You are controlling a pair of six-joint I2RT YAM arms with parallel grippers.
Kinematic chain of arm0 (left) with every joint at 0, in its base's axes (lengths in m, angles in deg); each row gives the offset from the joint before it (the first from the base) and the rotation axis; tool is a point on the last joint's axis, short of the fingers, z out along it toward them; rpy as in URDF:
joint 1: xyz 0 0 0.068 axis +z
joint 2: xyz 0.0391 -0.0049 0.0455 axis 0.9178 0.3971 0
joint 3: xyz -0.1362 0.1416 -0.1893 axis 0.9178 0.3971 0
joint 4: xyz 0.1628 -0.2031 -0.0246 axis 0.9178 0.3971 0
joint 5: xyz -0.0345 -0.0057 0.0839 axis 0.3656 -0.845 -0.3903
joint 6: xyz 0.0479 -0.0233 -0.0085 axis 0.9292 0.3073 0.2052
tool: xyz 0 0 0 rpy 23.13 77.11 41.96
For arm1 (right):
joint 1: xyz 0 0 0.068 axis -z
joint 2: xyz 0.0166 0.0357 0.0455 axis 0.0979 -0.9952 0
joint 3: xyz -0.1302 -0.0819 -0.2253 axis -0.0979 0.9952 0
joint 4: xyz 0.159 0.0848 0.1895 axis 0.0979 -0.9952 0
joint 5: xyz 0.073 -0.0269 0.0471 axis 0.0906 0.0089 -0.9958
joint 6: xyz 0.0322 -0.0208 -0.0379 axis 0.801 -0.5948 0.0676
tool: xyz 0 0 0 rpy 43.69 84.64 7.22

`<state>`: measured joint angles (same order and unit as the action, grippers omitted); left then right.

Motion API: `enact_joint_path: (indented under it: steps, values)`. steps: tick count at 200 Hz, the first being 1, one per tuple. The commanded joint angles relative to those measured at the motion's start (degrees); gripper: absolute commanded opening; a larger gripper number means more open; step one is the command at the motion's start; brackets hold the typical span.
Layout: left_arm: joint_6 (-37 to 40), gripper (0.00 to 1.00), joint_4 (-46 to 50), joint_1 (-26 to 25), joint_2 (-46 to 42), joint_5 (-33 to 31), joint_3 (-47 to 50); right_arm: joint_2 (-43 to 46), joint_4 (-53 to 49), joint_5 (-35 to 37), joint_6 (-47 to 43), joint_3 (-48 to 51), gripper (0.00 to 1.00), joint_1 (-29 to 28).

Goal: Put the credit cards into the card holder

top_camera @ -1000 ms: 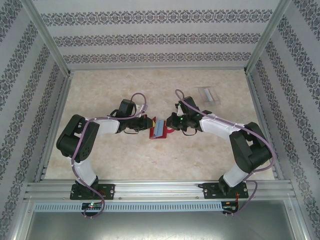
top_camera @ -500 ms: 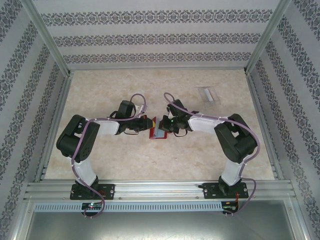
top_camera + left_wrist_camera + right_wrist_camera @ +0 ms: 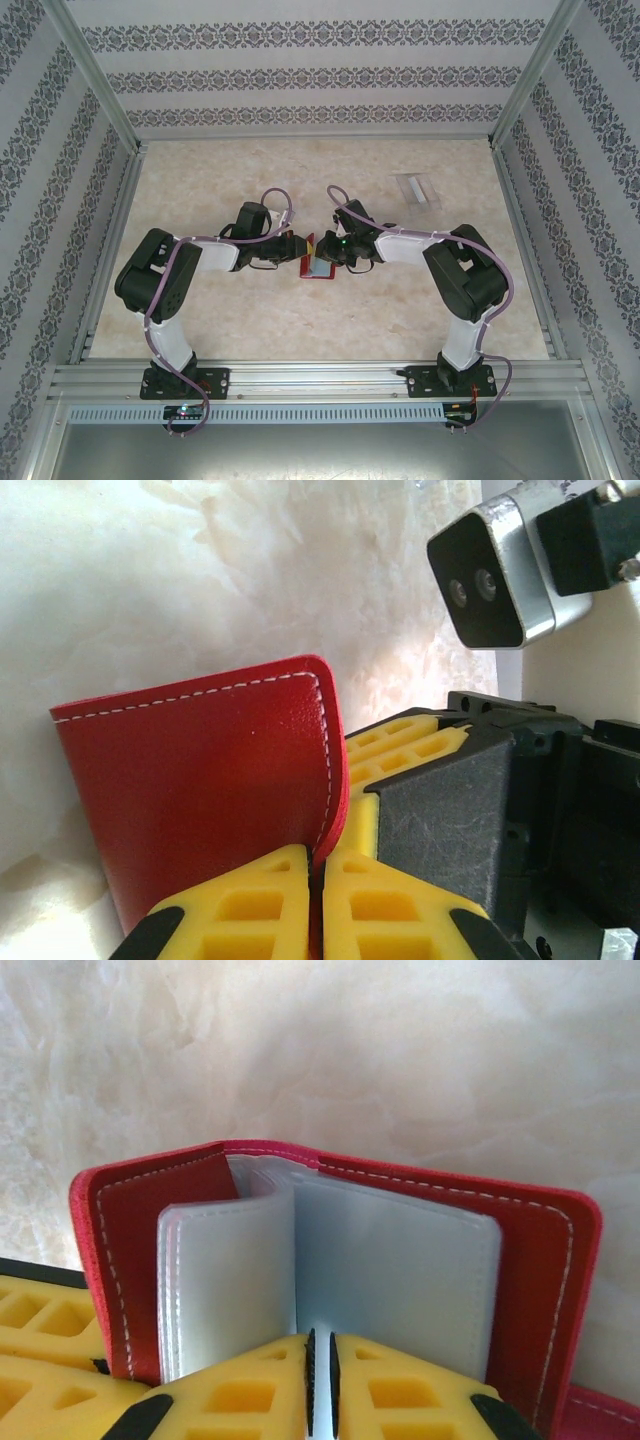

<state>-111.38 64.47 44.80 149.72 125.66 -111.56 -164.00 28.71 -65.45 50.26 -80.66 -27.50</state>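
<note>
The red card holder (image 3: pixel 320 270) stands open between the two grippers at mid-table. My left gripper (image 3: pixel 298 250) is shut on its left cover; in the left wrist view the yellow fingertips (image 3: pixel 318 855) pinch the stitched red flap (image 3: pixel 200 780). From the right, my right gripper (image 3: pixel 328 252) is pushed into the holder. In the right wrist view its jaws (image 3: pixel 320 1338) stand slightly apart with no card between them, at the fold of the bluish-grey pockets (image 3: pixel 400 1270) inside the red cover (image 3: pixel 545 1260). Pale credit cards (image 3: pixel 417 188) lie at the back right.
The pale marbled table (image 3: pixel 250 320) is boxed in by patterned walls and metal frame posts (image 3: pixel 515 90). The right arm's wrist camera (image 3: pixel 490 575) hangs close above the left gripper. Both arm bases (image 3: pixel 180 380) sit on the near rail.
The right gripper has moved left, up to and into the open card holder, its arm folding inward. The left gripper has kept its hold on the cover and barely moved.
</note>
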Motion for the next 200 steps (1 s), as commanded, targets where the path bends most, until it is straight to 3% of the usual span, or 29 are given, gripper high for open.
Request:
enact_joint_path:
  steps: [1, 200]
  values:
    - [-0.6, 0.12, -2.2, -0.8, 1.0, 1.4, 1.5, 0.3, 1.7, -1.2, -0.4, 1.1, 0.13, 0.5]
    - [-1.3, 0.13, -5.2, -0.8, 2.5, 3.3, 1.9, -0.4, 4.3, -3.8, 0.8, 1.9, 0.1, 0.9]
